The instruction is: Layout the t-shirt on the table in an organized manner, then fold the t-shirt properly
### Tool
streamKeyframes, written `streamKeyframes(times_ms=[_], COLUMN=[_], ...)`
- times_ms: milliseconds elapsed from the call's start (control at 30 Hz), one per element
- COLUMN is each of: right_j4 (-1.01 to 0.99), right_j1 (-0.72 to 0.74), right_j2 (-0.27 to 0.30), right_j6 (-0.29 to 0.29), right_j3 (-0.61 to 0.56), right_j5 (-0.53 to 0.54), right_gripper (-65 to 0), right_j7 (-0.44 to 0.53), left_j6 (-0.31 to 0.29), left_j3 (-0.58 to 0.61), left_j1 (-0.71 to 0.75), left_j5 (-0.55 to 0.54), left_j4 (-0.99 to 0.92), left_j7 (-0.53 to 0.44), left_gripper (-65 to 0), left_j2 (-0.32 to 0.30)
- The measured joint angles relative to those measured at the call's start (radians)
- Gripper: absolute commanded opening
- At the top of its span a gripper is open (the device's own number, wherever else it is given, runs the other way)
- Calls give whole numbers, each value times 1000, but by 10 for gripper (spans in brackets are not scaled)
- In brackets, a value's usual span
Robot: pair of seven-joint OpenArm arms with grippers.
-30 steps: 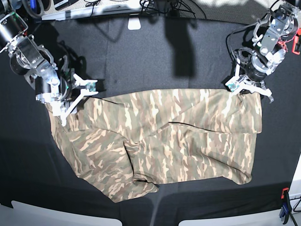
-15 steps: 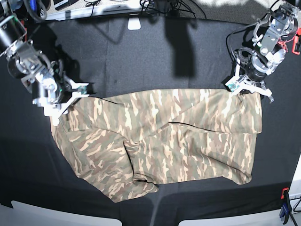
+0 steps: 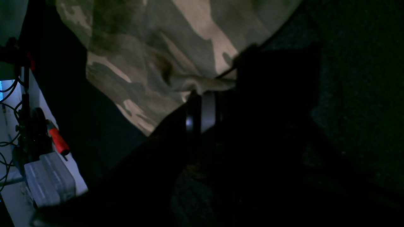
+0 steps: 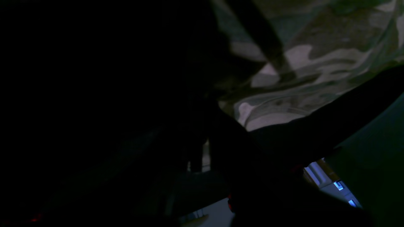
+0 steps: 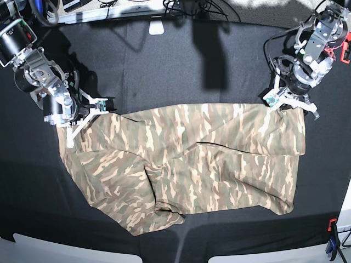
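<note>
On the black counter (image 5: 164,66) we see the t-shirt (image 5: 186,159) spread wide at centre but not yet flat: a bunched lump sits at its 7 o'clock corner and a crease crosses the middle, so laying out is unfinished and folding unstarted. The left end effector (image 5: 289,102) at 2 o'clock and the right end effector (image 5: 77,118) at 10 o'clock are clenched, seemingly each on a shirt corner.

The right end effector (image 5: 77,123), spread wide a second ago, has swung back in and closed at the t-shirt's (image 5: 186,161) upper corner on the base view's left.
</note>
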Motion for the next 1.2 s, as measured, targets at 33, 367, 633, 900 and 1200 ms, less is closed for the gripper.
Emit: streamKeyframes(times_ms=[33, 367, 633, 900, 1200], right_j4=[0, 0, 0, 0, 0], right_j1=[0, 0, 0, -3, -3], right_j2=[0, 0, 0, 0, 0], right_j6=[0, 0, 0, 0, 38], right_j3=[0, 0, 0, 0, 0], right_j5=[0, 0, 0, 0, 8], right_gripper=[-650, -650, -650, -650, -650], right_j7=[0, 0, -14, -38, -40], left_j6=[0, 0, 0, 0, 0], left_j3=[0, 0, 0, 0, 0], left_j1=[0, 0, -3, -3, -3], left_j5=[0, 4, 8, 8, 8], left_j4=[0, 0, 0, 0, 0], left_j7=[0, 21, 42, 42, 42], left_gripper=[-650, -650, -650, -650, -650], left_j2=[0, 0, -8, -8, -8])
